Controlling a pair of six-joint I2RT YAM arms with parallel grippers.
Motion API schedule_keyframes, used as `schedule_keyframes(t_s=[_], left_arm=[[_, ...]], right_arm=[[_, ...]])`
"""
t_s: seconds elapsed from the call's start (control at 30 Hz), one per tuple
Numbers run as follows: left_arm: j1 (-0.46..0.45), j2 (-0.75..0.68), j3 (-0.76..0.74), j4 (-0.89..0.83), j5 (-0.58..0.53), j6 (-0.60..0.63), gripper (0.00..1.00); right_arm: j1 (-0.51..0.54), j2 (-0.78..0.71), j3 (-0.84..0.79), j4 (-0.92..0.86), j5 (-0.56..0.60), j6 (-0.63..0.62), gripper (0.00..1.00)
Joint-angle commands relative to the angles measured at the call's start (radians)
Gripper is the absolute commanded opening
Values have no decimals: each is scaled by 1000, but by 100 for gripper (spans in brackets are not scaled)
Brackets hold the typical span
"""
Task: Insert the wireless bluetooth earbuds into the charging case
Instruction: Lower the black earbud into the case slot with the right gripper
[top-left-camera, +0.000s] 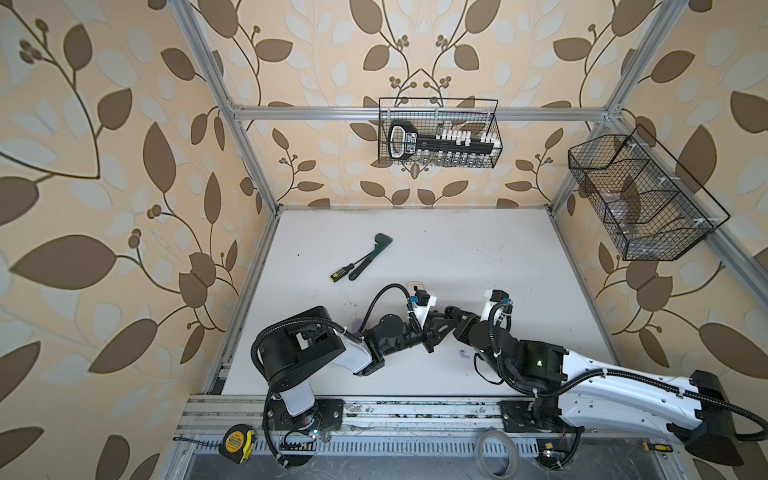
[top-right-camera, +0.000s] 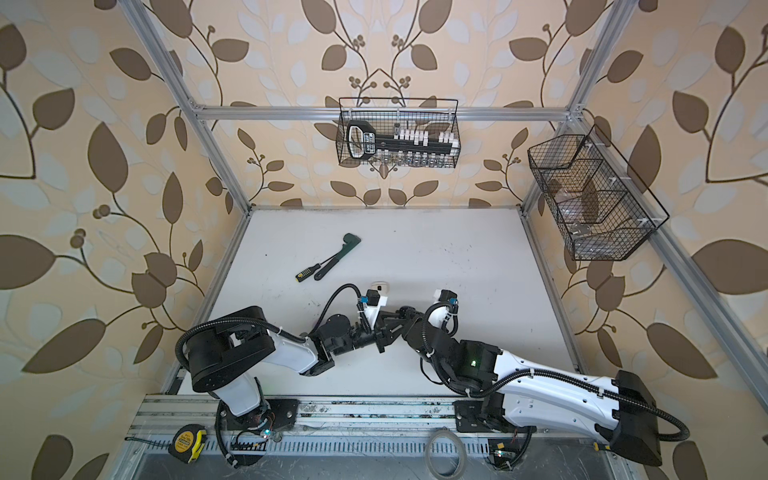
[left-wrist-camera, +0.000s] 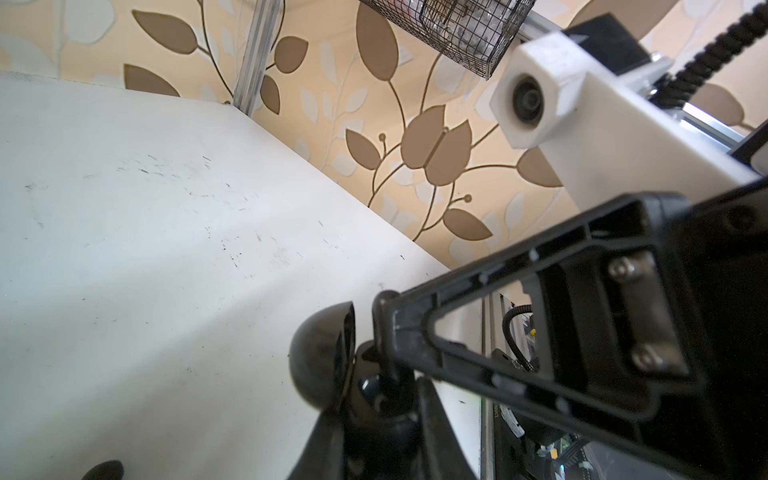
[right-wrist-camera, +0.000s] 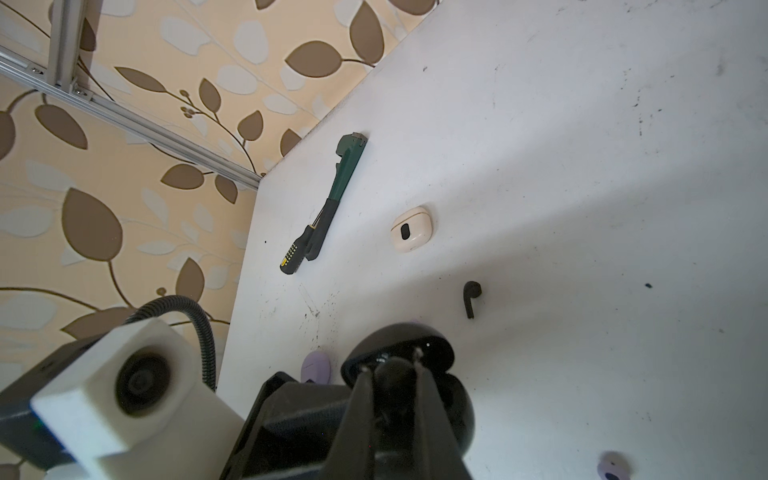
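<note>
black on black in a top view: left gripper (top-left-camera: 434, 338) and right gripper (top-left-camera: 446, 318) meet over bench (top-left-camera: 457, 249), mid, nearer front edge; grips hidden there. l wrist: left gripper clamps open black charging case (left-wrist-camera: 322, 353). r wrist: right gripper pinches black earbud (right-wrist-camera: 392, 386) over the case. step looks like seating it; next needs stem lined w/ socket.

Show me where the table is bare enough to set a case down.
Widest bare patch: the table between the green wrench, the back wall and the right rail. A narrower strip runs along the near rail, beside a lavender earbud. Crowded: the centre, around the held black case, the cream case and a black earbud.
</note>
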Motion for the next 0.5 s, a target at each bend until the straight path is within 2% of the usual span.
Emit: schedule_keyframes(t_s=[0.0, 0.47], left_arm=[[0, -54, 23, 90, -18, 16, 0], [0, -87, 16, 75, -30, 65, 0]], right_arm=[[17, -2, -20, -26, 1, 24, 7], [72, 18, -11, -21, 19, 37, 7]])
